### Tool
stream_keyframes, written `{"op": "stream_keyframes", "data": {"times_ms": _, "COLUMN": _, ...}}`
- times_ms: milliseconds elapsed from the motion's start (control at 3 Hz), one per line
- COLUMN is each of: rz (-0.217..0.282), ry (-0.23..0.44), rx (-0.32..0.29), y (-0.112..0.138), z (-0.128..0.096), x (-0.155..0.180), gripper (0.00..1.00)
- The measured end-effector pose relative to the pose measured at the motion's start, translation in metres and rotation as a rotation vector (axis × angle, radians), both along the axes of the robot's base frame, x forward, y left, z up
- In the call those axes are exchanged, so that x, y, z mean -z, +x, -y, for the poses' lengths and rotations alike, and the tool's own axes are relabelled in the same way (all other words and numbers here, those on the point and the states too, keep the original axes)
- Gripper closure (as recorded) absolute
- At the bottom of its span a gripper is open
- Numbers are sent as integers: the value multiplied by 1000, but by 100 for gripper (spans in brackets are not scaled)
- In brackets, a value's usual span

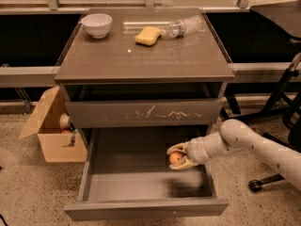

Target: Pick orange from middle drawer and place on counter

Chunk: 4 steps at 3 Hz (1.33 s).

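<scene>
The small orange [175, 158] sits between the two fingers of my gripper [172, 158], inside the open middle drawer [127, 173], near its right side. The gripper is shut on the orange and holds it a little above the drawer's grey floor, with a blurred shadow below it. My white arm reaches in from the right. The counter [141, 60] is the glossy grey-brown top of the cabinet, above the drawers.
On the counter stand a white bowl [97, 24], a yellow sponge [147, 35] and a lying clear bottle [183, 26]. The shut drawer front with white scratches [143, 113] overhangs the drawer's back. A cardboard box [51, 131] stands left of the cabinet and a chair base [282, 102] to the right.
</scene>
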<state>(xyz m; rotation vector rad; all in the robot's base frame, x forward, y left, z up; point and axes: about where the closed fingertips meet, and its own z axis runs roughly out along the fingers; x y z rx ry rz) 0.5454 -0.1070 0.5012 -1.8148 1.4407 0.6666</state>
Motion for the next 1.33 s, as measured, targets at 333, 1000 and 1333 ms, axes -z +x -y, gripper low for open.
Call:
{"op": "stream_keyframes", "data": {"times_ms": 333, "rz": 64, "ry": 34, "rx": -35, "y": -9, "z": 17, "x": -41, "gripper": 100}}
{"op": "stream_keyframes", "data": {"times_ms": 1000, "rz": 68, "ry": 20, "rx": -69, "y": -7, "z": 9, "x": -54, "gripper": 100}}
{"op": "stream_keyframes", "data": {"times_ms": 1333, "rz": 71, "ry": -28, "rx": -131, "y": -7, "z": -4, "x": -95, "gripper": 100}}
